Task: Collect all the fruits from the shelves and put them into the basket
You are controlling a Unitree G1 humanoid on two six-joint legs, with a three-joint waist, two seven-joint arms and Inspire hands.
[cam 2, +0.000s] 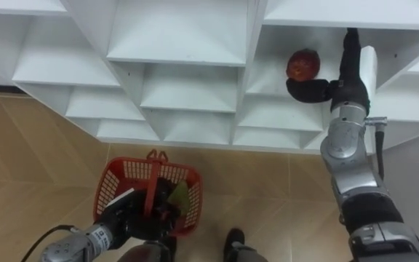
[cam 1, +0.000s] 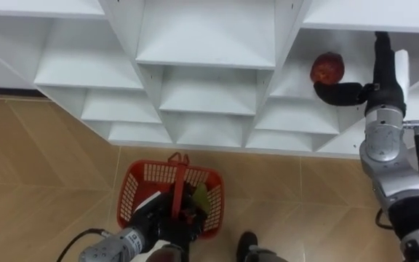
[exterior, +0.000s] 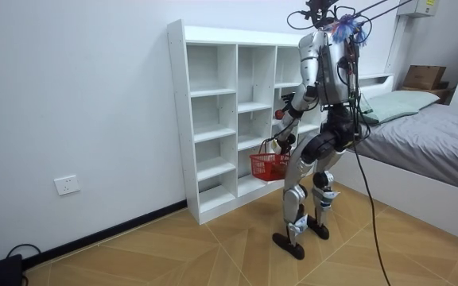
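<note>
One apple (cam 1: 326, 68), one basket (cam 1: 132, 183), one closet (cam 1: 206, 36)

Eye views: from the robot's head, side by side, looking steeply down, close to the white closet (cam 1: 209, 44) and red basket (cam 1: 140, 188).
Room view: well off, facing the closet obliquely.
Shared: closet, basket.

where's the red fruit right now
In the left eye view the red fruit is at upper right, in a right-column compartment of the white shelf unit, just above the thumb of the right hand.
</note>
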